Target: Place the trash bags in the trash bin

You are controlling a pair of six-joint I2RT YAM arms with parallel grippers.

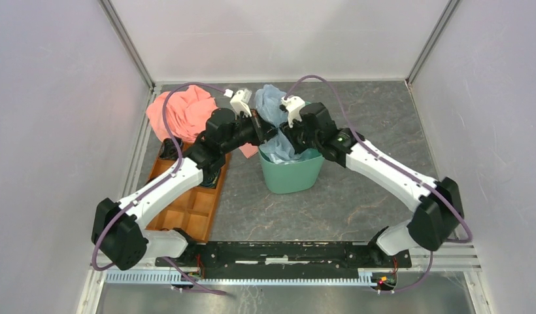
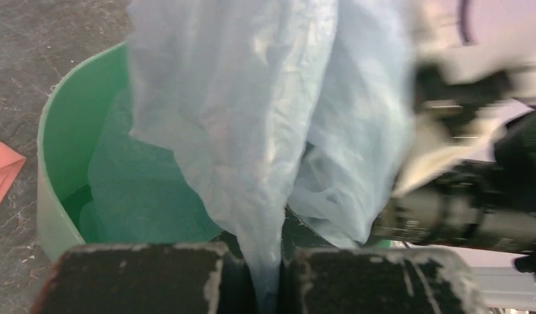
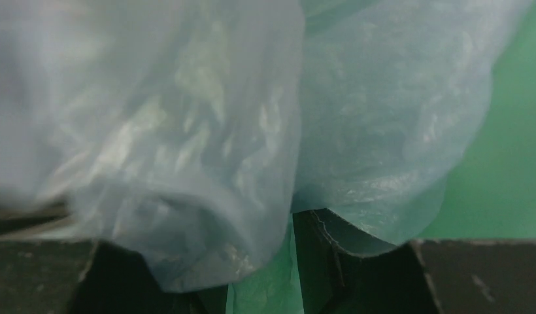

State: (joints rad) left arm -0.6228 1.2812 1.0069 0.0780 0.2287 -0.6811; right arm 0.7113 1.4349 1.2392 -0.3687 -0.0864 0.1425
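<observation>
The pale blue trash bag (image 1: 273,108) is bunched over the mint-green trash bin (image 1: 290,175), partly inside it and partly piled above the rim. My left gripper (image 1: 260,129) is at the bin's left rim. In the left wrist view it (image 2: 268,281) is shut on a twisted fold of the bag (image 2: 252,118), with the bin wall (image 2: 69,131) behind. My right gripper (image 1: 288,135) is over the bin's mouth. In the right wrist view the bag (image 3: 187,131) drapes over its left finger, and its jaws (image 3: 260,281) stand apart with thin film in the gap.
A salmon-pink cloth (image 1: 184,111) lies at the back left. An orange compartment tray (image 1: 193,199) lies left of the bin, under my left arm. Grey walls close in the table on three sides. My right arm (image 2: 461,209) is close beside the left gripper.
</observation>
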